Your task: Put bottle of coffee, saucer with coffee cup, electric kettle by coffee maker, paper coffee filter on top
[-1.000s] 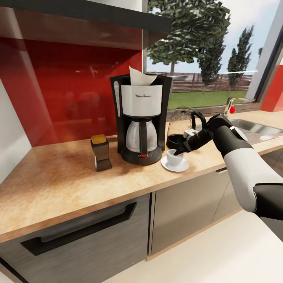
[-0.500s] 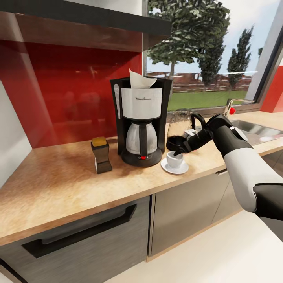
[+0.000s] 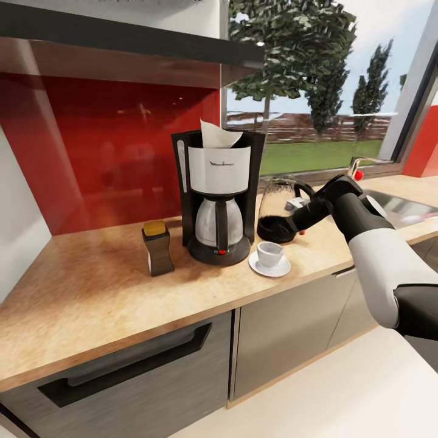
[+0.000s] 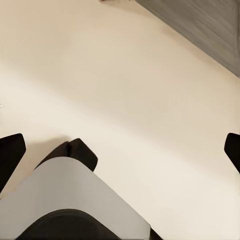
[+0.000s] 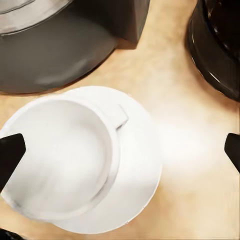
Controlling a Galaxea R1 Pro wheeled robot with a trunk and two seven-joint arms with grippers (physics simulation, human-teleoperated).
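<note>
One second earlier the right gripper (image 3: 292,229) touched the small white coffee cup (image 3: 269,252); it had since lifted clear, jaws wide and empty. Cup sat on the round white saucer (image 3: 269,267) at frame centre, so that step looked done.

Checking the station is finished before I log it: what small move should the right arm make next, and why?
Probably draw the right gripper up and back, clear of the counter. Its jaws are open; the coffee cup sits on the saucer beside the coffee maker, the electric kettle close behind, so a low sweep could knock them.
</note>
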